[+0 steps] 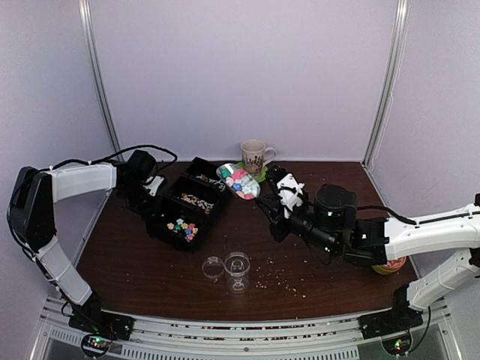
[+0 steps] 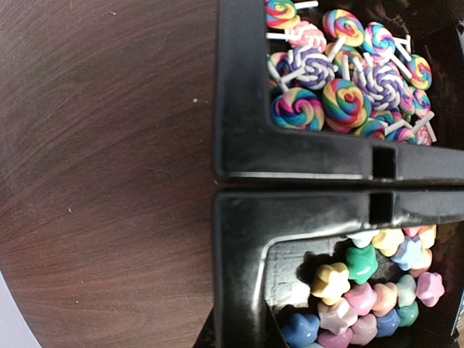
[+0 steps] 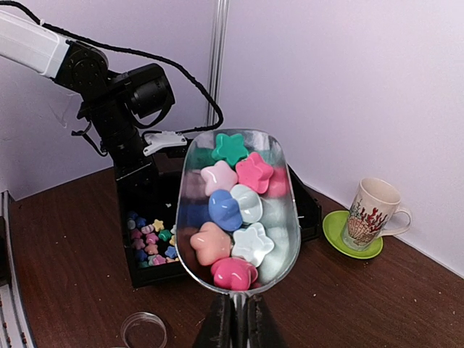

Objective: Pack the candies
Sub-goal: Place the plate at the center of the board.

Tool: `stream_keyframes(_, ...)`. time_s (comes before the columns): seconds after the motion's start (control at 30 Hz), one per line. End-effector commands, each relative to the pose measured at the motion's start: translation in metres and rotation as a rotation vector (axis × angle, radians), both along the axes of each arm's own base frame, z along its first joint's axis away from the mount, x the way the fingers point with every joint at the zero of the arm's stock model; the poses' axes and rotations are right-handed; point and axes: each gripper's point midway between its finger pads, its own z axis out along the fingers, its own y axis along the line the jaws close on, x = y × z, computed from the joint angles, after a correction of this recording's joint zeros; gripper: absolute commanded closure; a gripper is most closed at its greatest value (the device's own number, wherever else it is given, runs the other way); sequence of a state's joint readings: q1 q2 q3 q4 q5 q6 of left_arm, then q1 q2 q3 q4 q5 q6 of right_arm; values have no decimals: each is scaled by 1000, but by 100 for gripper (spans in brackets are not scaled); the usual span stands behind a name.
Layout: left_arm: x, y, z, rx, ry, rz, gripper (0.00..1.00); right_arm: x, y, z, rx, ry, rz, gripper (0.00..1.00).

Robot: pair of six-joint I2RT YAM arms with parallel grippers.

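A metal scoop (image 3: 284, 217) holds several star-shaped candies (image 3: 225, 210) in pink, blue, white and green. My right gripper (image 3: 235, 322) is shut on the scoop's handle and carries it level above the table, next to the black compartment box (image 1: 161, 221). In the top view the scoop (image 1: 238, 182) hangs at the box's right end. The box holds more star candies (image 2: 362, 290) in one compartment and swirled lollipops (image 2: 341, 94) in another. My left gripper (image 1: 154, 187) is shut on the box's left wall, and its fingers barely show in the left wrist view.
A clear jar (image 1: 237, 270) and its lid (image 1: 213, 266) stand near the front, with pale crumbs (image 1: 281, 279) to their right. A patterned mug (image 1: 253, 155) sits on a green saucer (image 3: 333, 228) at the back. An orange tin (image 1: 390, 265) peeks from under the right arm.
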State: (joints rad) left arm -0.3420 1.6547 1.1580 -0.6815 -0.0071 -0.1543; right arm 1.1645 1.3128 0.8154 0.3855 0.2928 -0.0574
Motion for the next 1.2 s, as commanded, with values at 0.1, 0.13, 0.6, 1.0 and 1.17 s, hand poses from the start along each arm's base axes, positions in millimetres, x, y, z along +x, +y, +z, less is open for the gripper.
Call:
stream_keyframes(0.1,28,0,14,7,-89,18,100,2,-14,12,32,-21,-33,100)
stream_keyframes(0.13,27,1,13,12,-86,19,99,1,-14,13,34,-22,-33,100)
stream_keyframes(0.6,25,10,-3,71,-45,34,90,-1,-23,19,50,-29,-44,100)
stream_keyframes(1.0,25,14,2,85,-51,48,65,-2,-33,22,57,-31,-60,100)
stream_keyframes(1.17,24,9,32,35,-114,49,45,-3,-41,17,46,-17,-81,100)
